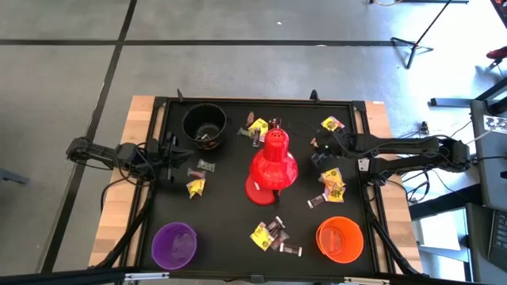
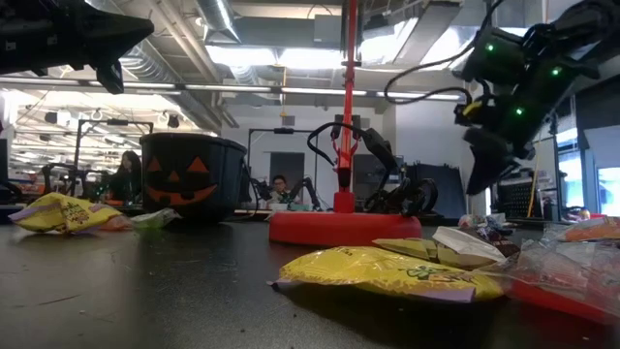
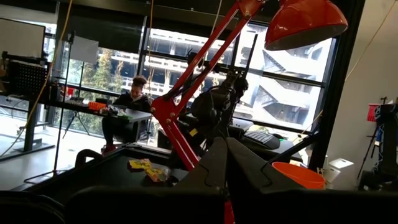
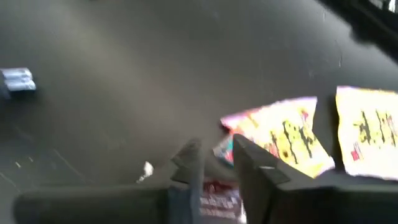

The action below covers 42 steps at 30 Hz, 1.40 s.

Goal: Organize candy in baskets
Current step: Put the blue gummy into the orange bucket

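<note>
right hand point(image 4: 214, 165) hovers low over the black table point(image 1: 226, 202) on its right side, fingers a narrow gap apart and, as far as the wrist view shows, closed on nothing. directly under and just ahead of the fingertips lies a small red-printed sweet point(image 4: 217, 202), with a yellow wrapped candy point(image 4: 280, 140) touching it just beyond and a second yellow one point(image 4: 367, 134) beside that. my read is that the red sweet is the target: it sits almost between the fingers, so the move turns on a short straight drop, not a reach. its long axis is too blurred to call.

the orange basket point(image 1: 341, 239) is the nearest bucket to this arm, at the table's front right corner. more candy point(image 1: 269, 236) is scattered near the red lamp point(image 1: 273, 166) in the middle.

left hand point(image 1: 170, 154) waits at the left edge, fingers pressed together and empty, near the black basket point(image 1: 204, 124); the purple basket point(image 1: 174, 244) sits front left.
</note>
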Available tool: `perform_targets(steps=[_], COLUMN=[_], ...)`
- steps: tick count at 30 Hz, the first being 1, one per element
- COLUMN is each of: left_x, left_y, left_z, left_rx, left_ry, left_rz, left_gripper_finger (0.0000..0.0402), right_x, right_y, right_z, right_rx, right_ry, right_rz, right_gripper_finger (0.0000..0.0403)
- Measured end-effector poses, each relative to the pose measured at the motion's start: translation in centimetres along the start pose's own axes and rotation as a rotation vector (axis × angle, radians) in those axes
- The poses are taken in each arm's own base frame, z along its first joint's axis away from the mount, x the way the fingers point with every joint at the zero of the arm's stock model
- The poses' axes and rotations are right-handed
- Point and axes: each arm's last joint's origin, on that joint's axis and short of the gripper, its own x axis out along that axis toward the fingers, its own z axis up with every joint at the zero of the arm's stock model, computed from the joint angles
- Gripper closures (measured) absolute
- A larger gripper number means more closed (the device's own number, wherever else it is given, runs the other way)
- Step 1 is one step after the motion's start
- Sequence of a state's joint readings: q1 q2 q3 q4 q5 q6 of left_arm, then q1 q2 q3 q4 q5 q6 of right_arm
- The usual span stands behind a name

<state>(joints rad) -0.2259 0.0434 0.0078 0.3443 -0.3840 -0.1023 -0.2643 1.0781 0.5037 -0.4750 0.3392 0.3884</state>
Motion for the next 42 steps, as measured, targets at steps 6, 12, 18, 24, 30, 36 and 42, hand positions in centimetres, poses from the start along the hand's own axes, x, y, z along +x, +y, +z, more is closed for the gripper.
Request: perform_targets(steps=[6,12,18,24,30,36,42], left_x=[0.0,0.0,0.0,0.0,0.0,0.0,0.0], left_y=[0.0,0.0,0.0,0.0,0.0,0.0,0.0], left_z=[0.0,0.0,0.0,0.0,0.0,0.0,0.0], left_rx=[0.0,0.0,0.0,0.0,0.0,0.0,0.0], left_ry=[0.0,0.0,0.0,0.0,-0.001,0.0,-0.001], left_rz=[0.0,0.0,0.0,0.0,0.0,0.0,0.0], left_gripper_finger=[0.0401,0.0401,0.0401,0.0401,0.0401,0.0401,0.0401], right_x=[1.4,3.3,4.5,4.0,2.4,0.0,-1.4], right_y=[-0.5,-0.4,-0.1,-0.1,-0.1,0.1,0.1], right_z=[-0.7,-0.8,-0.9,-0.5,0.8,2.6,3.2], right_rx=[0.019,0.02,-0.018,-0.015,0.001,0.022,0.03], right_ry=[0.124,0.188,0.203,0.153,0.082,-0.004,-0.031], right_rz=[-0.069,-0.089,-0.105,-0.095,-0.022,0.111,0.21], right_gripper_finger=[0.0231,0.0213,0.0222,0.0291,0.0381,0.0387,0.0393])
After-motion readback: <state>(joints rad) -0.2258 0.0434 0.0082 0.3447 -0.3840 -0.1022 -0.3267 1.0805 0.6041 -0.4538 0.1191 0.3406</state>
